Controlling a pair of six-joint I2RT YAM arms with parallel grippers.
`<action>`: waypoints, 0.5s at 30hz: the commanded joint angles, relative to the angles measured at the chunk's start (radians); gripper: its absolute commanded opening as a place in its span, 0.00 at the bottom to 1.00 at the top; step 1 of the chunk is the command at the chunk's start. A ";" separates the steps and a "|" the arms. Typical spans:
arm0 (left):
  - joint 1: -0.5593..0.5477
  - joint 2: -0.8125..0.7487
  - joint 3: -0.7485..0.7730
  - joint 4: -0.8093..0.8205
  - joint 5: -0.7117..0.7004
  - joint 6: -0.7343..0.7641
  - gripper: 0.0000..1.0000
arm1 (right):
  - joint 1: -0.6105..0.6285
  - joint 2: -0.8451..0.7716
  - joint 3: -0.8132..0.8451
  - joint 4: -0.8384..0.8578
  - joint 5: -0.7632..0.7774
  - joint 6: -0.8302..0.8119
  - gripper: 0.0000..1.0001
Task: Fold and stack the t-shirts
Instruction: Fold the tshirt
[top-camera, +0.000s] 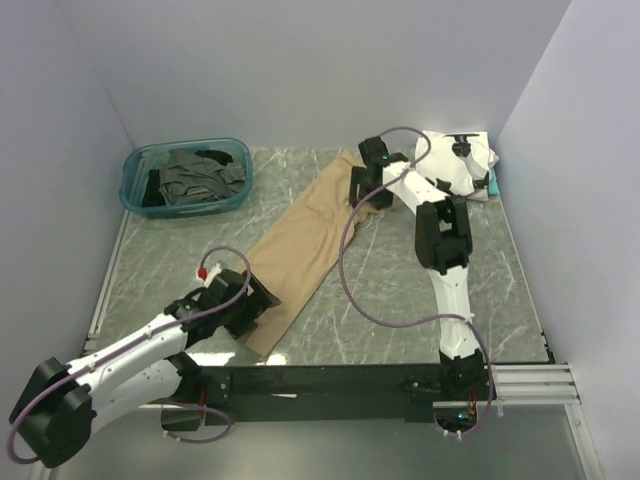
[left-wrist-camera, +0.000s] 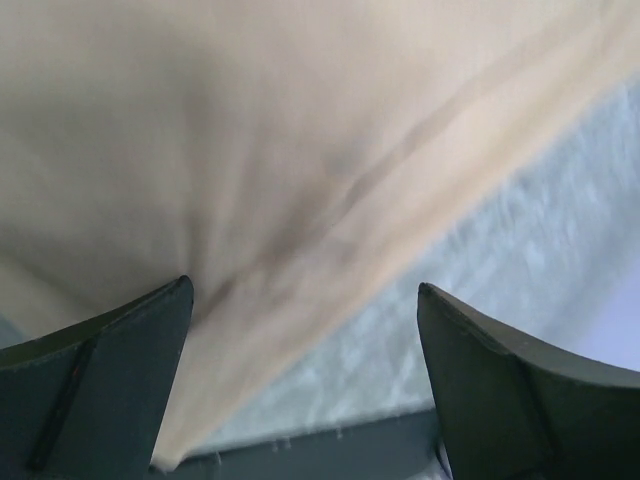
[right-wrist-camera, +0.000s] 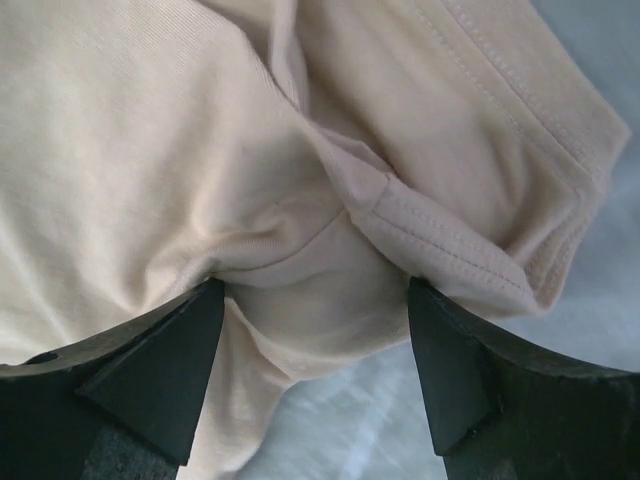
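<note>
A tan t-shirt (top-camera: 305, 235) lies in a long diagonal strip across the marble table. My left gripper (top-camera: 252, 300) is at its near lower end. In the left wrist view that gripper (left-wrist-camera: 305, 300) stands wide open over the tan cloth (left-wrist-camera: 250, 130), whose edge runs between the fingers. My right gripper (top-camera: 365, 188) is at the shirt's far end. In the right wrist view it (right-wrist-camera: 315, 290) is open, its tips pressed down astride a bunched fold and sleeve hem (right-wrist-camera: 450, 240). A white t-shirt with black patches (top-camera: 462, 165) sits folded at the back right. Dark grey and black t-shirts (top-camera: 195, 178) fill the bin.
The teal plastic bin (top-camera: 135, 180) stands at the back left. The table's dark front edge (left-wrist-camera: 330, 445) runs just below the left gripper. Grey walls close in the table on three sides.
</note>
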 joint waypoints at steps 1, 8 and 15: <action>-0.106 -0.089 -0.051 0.028 0.009 -0.237 0.99 | 0.038 0.142 0.262 -0.130 -0.075 -0.065 0.80; -0.327 0.131 -0.002 0.169 -0.052 -0.261 0.99 | 0.044 0.274 0.464 -0.059 -0.219 -0.168 0.83; -0.537 0.456 0.306 0.080 -0.139 -0.183 0.99 | 0.044 0.280 0.499 0.023 -0.159 -0.237 0.89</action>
